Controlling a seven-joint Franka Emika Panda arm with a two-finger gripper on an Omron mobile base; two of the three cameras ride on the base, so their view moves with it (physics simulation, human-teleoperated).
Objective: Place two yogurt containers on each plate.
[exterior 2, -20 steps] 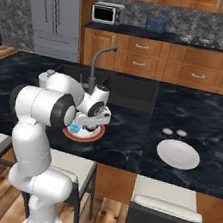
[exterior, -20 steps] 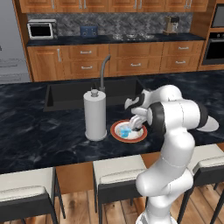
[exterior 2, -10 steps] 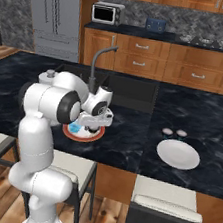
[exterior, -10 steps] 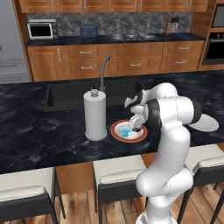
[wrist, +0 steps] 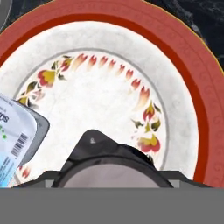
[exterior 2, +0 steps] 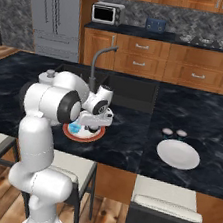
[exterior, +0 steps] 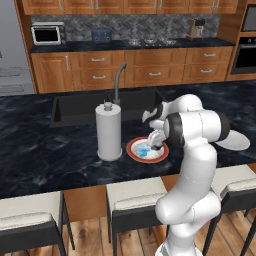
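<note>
Orange-rimmed plate (exterior: pixel 134 147): round, white centre with a ring of red and yellow floral marks, broad orange-red rim; sits on the dark marble counter (exterior: pixel 45 155) in front of the sink (exterior: pixel 80 107), just beside the tall white paper-towel roll (exterior: pixel 108 131). Light blue yogurt container (exterior: pixel 144 151): rests on this plate, on the side nearer the paper-towel roll; in the hand view its pale blue printed label (wrist: pixel 15 140) shows at the plate's left edge. Dark-topped yogurt container (wrist: pixel 111 168): on the same plate, directly under the hand, its grey top and dark rim close to the camera. Gripper (exterior: pixel 156 142): low over the orange-rimmed plate, right above the dark-topped container; whether the fingers are spread or closed cannot be told, since the container hides them. Plain white plate (exterior 2: pixel 178 154): on the same counter, well apart from the orange-rimmed plate, on the far side of the arm from the paper-towel roll. Two whitish yogurt containers (exterior 2: pixel 167 131) (exterior 2: pixel 181 133): standing side by side on the counter just behind the plain white plate, well apart from the orange-rimmed plate.
</note>
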